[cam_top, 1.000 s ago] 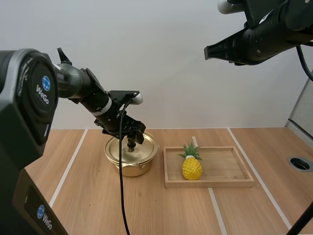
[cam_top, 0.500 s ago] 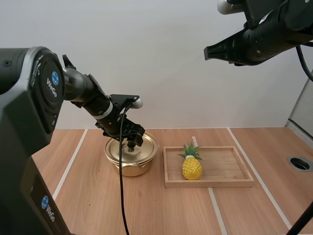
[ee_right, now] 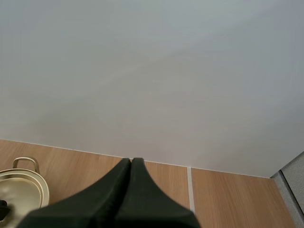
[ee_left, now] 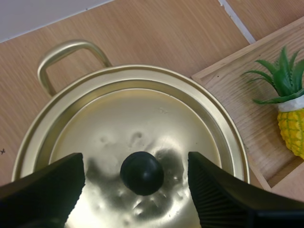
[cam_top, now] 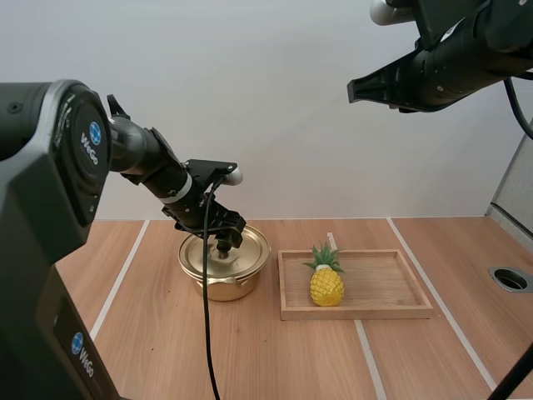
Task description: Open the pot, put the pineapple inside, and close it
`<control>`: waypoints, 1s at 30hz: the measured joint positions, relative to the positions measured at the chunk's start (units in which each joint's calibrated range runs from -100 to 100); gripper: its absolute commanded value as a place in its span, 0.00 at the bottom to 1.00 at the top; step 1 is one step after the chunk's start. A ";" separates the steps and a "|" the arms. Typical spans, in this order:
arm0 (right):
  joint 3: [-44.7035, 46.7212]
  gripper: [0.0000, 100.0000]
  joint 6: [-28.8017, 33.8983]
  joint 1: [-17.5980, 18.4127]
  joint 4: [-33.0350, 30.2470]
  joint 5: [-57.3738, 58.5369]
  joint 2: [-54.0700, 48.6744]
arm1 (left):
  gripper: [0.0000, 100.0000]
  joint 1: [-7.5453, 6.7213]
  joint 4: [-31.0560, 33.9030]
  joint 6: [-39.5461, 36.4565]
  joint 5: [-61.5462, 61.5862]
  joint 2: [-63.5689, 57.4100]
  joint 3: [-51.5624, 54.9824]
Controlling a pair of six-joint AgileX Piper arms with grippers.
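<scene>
My left gripper [ee_left: 136, 164] stands open right over the lid [ee_left: 142, 118]. Its two fingers are set apart on either side of the black knob [ee_left: 141, 173] and neither touches it. The knob lies about midway between them. The lid sits flat on the gold pot [cam_top: 218, 283], so the pot has not yet been opened.

The pineapple [cam_top: 327, 282] lies on its side in the wooden tray [cam_top: 383, 279], off to the side of this gripper's right finger and apart from it.

The knob is small, round and smooth, which I judge to be the main risk. If the fingers close too high on it or off centre, it could squirt out, or the lid could come up tilted and slide away. From these views I cannot tell whether the fingertips sit low enough to catch the knob at its widest part. The pot looks light, so a lid that binds on the rim could drag it along the surface [cam_top: 291, 358].

The tray's near wall is just beside the pot on the pineapple side, so a lid swung that way could knock the tray or the leaves. The pot's loop handle [ee_left: 66, 54] sticks out beyond the fingers on the far side. My right gripper [cam_top: 354, 89] is closed on nothing and held high above the tray, well away from the work.
</scene>
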 measured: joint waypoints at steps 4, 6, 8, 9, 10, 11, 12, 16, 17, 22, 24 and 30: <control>0.00 0.00 0.00 0.00 0.00 0.00 0.00 | 1.00 0.00 -0.22 0.03 0.00 0.00 0.00; 0.00 0.00 0.00 0.00 0.00 0.00 0.00 | 1.00 0.00 -0.33 0.03 0.00 0.00 0.00; 0.00 0.00 0.00 0.00 0.00 0.00 0.00 | 1.00 0.00 -0.33 0.12 0.00 0.00 0.00; 0.00 0.00 0.00 0.00 0.00 0.00 0.00 | 1.00 0.00 -0.33 0.12 0.00 0.00 0.00; 0.00 0.00 0.00 0.00 0.00 0.00 0.00 | 1.00 0.00 -0.33 0.12 0.00 0.00 0.00; 0.00 0.00 0.00 0.00 0.00 0.00 0.00 | 1.00 0.00 -0.33 0.12 0.00 0.00 0.00; 0.00 0.00 0.00 0.00 0.00 0.00 0.00 | 1.00 0.00 -0.33 0.12 0.00 0.00 0.00; 0.00 0.00 0.00 0.00 0.00 0.00 0.00 | 1.00 0.00 -0.78 0.12 0.00 1.06 0.00; 0.00 0.00 0.00 0.00 0.00 0.00 0.00 | 1.00 0.00 -0.99 0.12 0.01 1.36 0.00; 0.00 0.00 0.00 0.00 0.00 0.00 0.00 | 0.93 0.00 -1.54 0.14 0.00 2.05 -0.26; 0.00 0.00 0.00 0.00 0.00 0.00 0.00 | 0.88 0.00 -1.54 0.23 -0.38 2.05 -0.34; 0.00 0.00 0.00 0.00 0.00 0.00 0.00 | 0.60 0.00 -1.64 -0.79 -0.60 2.21 -0.34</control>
